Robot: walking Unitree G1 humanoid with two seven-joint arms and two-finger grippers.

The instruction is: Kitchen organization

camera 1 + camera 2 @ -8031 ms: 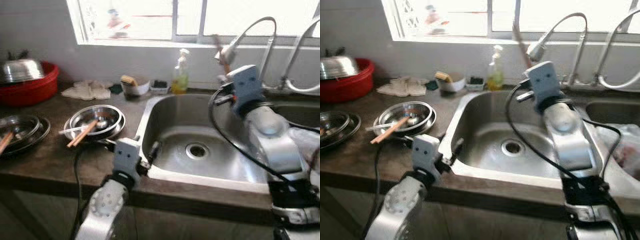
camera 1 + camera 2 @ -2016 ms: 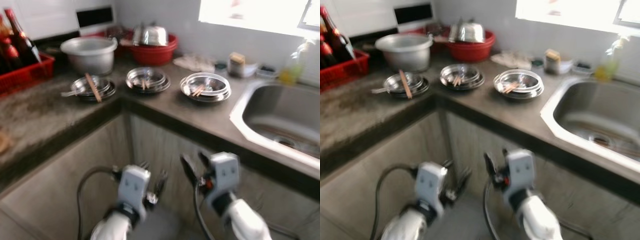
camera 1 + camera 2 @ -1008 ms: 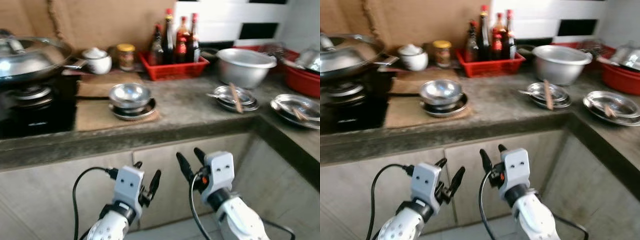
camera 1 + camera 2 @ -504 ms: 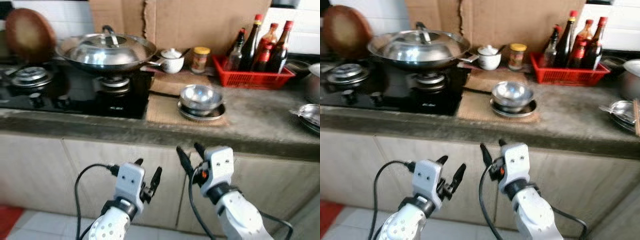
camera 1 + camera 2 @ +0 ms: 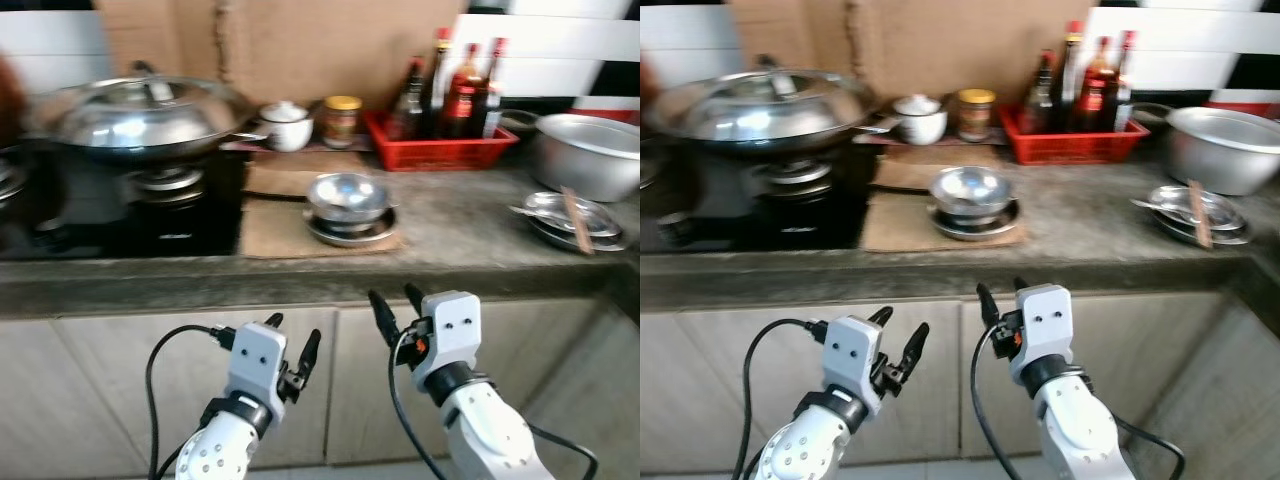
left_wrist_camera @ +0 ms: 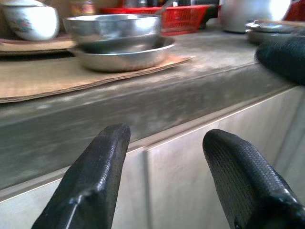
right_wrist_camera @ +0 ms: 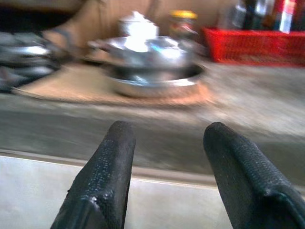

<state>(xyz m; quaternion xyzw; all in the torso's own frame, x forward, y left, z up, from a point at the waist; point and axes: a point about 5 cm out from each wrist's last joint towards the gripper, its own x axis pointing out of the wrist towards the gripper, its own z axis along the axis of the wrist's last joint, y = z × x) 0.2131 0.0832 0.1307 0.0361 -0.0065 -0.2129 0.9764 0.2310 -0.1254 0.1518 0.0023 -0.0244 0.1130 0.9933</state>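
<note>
A steel bowl [image 5: 347,195] rests upright on a steel plate [image 5: 350,230], on a brown mat at the counter's middle. Both also appear in the left wrist view as the bowl [image 6: 113,29] and in the right wrist view as the bowl [image 7: 147,52]. My left gripper [image 5: 292,350] and right gripper [image 5: 395,305] are both open and empty, held low in front of the cabinet doors, below the counter edge. To the right lies a stack of steel plates [image 5: 575,218] with a chopstick [image 5: 573,205] across it.
A lidded wok [image 5: 140,110] sits on the black stove [image 5: 130,215] at left. Behind the mat stand a white lidded cup [image 5: 285,125], a jar [image 5: 342,120] and a red basket of bottles [image 5: 445,140]. A big metal pot [image 5: 590,150] stands far right. The counter edge [image 5: 320,285] overhangs the cabinets.
The view has swung to the right: stove and wok slid left, while the pot and plates with the chopstick came in at right. Both grippers stay open in front of the cabinets.
</note>
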